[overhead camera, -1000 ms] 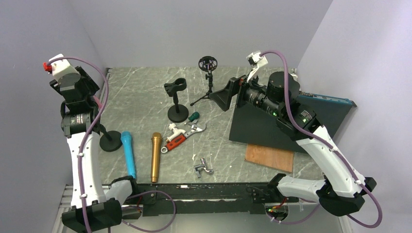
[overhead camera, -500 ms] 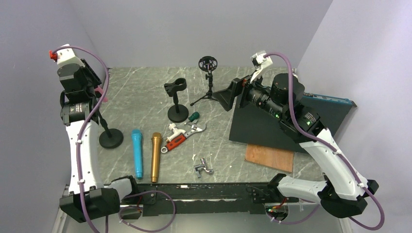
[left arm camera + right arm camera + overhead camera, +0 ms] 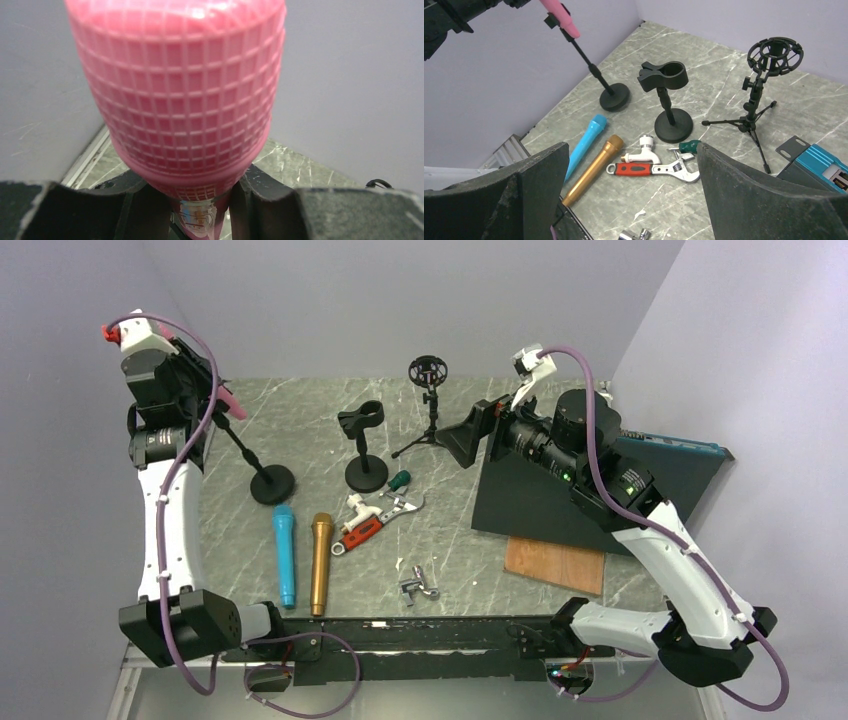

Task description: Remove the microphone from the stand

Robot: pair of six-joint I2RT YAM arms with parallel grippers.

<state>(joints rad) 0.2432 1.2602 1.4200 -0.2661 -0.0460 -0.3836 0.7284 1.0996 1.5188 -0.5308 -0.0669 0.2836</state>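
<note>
A pink microphone (image 3: 175, 90) fills the left wrist view, mesh head toward the camera. My left gripper (image 3: 200, 212) is shut on its body just below the head. From above, the gripper (image 3: 200, 390) is high at the back left with the pink microphone (image 3: 226, 400) sticking out of it. The microphone's tail still sits in the clip (image 3: 553, 20) of a black stand (image 3: 272, 483), whose rod leans steeply from its round base (image 3: 614, 96). My right gripper (image 3: 465, 440) hangs open over the middle of the table, holding nothing.
A blue microphone (image 3: 285, 555) and a gold microphone (image 3: 320, 562) lie near the front. An empty clip stand (image 3: 365, 445), a tripod shock mount (image 3: 430, 390), a red-handled wrench (image 3: 375, 522), a white tap (image 3: 644, 152) and a metal fitting (image 3: 418, 585) are mid-table. A black board (image 3: 560, 490) lies right.
My left gripper closed on the pink microphone, then moved toward the back. The stand's base swung right and farther back, its rod now leaning. The blue microphone shifted slightly right.
</note>
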